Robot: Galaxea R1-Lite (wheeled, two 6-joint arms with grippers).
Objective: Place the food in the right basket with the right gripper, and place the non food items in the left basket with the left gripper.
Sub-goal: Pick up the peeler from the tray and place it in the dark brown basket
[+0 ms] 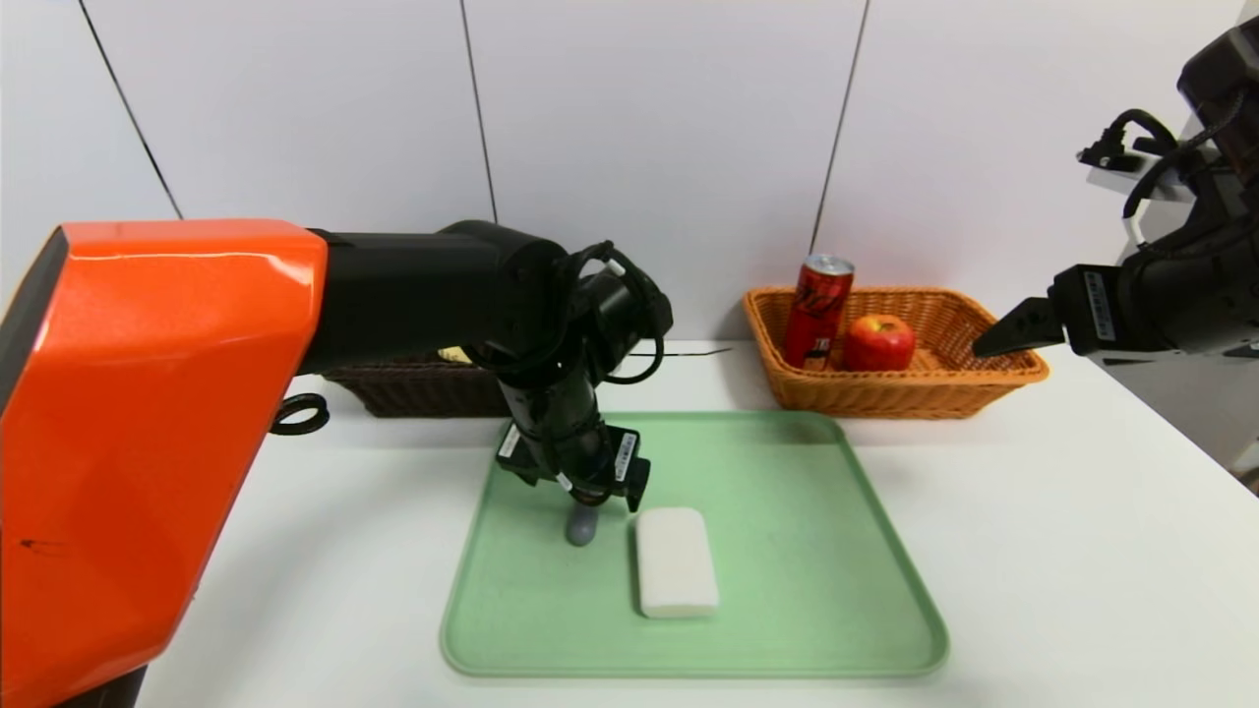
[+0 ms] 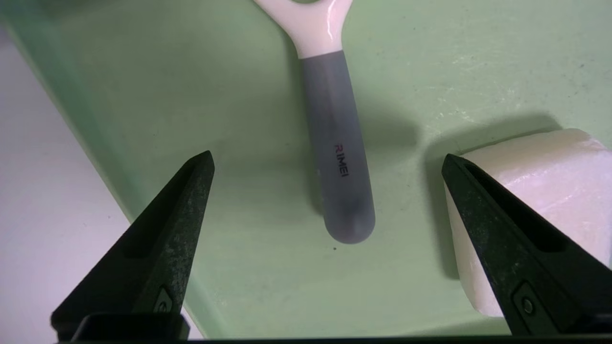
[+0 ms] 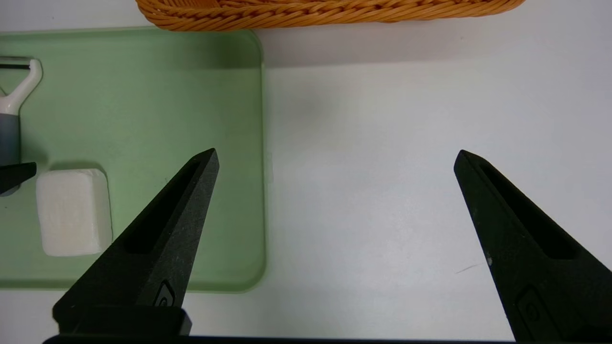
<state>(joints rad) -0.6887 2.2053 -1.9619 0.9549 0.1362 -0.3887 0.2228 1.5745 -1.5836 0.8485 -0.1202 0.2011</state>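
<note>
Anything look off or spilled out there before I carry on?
Nothing spilled or damaged that I can see. The can leans in the right basket beside the apple, slightly askew. A black ring shows left of the tray; I can't tell whether it belongs there.

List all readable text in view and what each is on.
"RIMEI": grey handle of the white-headed peeler on the green tray.
Red metal drink can: lettering too small to read surely.
Barcode labels on both black end effectors: too small to read.
</note>
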